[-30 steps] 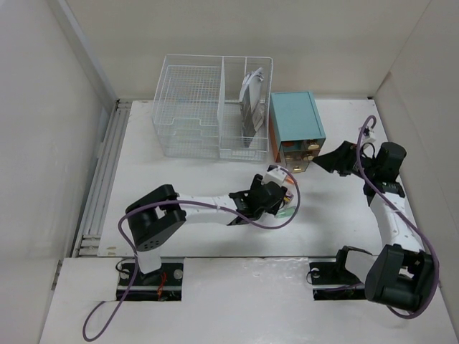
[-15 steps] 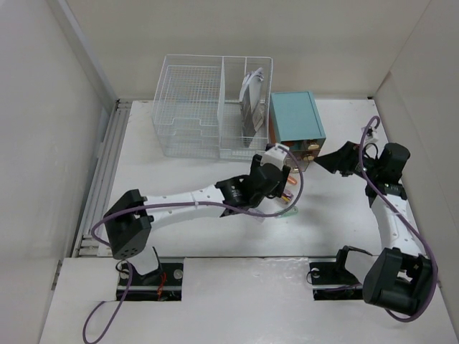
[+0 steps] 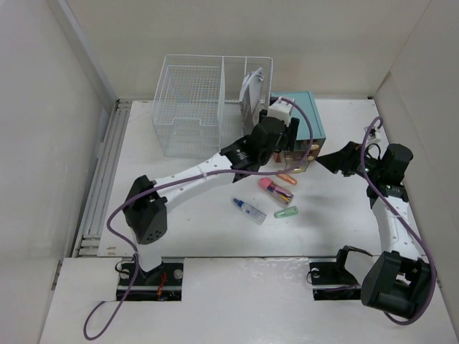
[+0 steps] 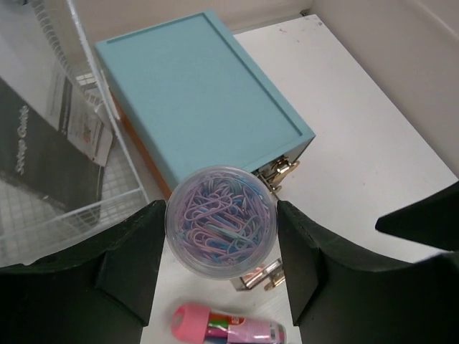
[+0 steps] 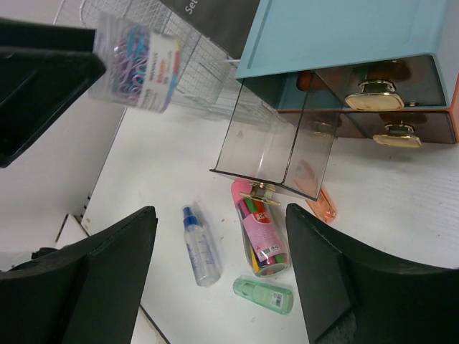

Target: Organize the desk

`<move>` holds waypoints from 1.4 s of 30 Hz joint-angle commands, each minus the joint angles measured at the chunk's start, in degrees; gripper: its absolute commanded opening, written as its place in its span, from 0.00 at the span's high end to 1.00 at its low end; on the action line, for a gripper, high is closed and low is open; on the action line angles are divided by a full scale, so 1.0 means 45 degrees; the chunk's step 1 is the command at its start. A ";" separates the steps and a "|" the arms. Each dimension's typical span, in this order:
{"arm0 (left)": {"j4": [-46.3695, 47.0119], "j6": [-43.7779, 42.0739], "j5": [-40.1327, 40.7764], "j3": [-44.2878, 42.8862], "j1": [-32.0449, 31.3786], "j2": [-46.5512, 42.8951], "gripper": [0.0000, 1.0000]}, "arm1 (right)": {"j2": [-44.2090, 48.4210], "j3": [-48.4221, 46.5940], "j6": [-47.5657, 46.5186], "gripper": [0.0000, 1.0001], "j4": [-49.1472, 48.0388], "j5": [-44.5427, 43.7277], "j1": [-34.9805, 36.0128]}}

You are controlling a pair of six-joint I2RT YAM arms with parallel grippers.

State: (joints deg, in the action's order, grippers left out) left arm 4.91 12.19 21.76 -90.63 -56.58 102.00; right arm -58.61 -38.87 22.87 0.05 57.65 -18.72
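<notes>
My left gripper is shut on a clear round tub of pastel paper clips, held in the air over the front edge of the teal-topped drawer box. In the top view the left gripper sits at that box. The tub also shows in the right wrist view. A smoky clear drawer stands pulled out of the box. My right gripper is open and empty, right of the box. The white desk carries all this.
On the desk before the box lie a small spray bottle, a pink-capped tube of pens, a green clear case and an orange clear piece. A white wire basket with dark booklets stands left of the box.
My left arm has lifted the tub from mid-desk and stretched back and right to the drawer box, uncovering the bottle and tube. The right arm has barely moved.
</notes>
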 commanded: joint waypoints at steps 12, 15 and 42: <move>0.0355 -0.0462 -0.2355 -0.2926 0.0287 0.2237 1.00 | 0.0135 -0.0502 -0.0181 0.22 -0.0266 0.0393 -0.0078; 0.0218 -0.0345 -0.2491 -0.2654 0.0287 0.2237 1.00 | 0.0134 -0.0618 -0.0181 0.22 -0.0266 0.0393 -0.0311; -0.0465 -0.0579 -0.2648 -0.2008 0.0287 0.2491 0.31 | -0.0452 -0.0619 -0.0063 0.21 -0.0266 0.0021 -0.0938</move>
State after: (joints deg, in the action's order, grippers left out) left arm 0.99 10.39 9.52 -97.51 -55.37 113.84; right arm -60.23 -38.96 22.72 0.05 57.60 -22.55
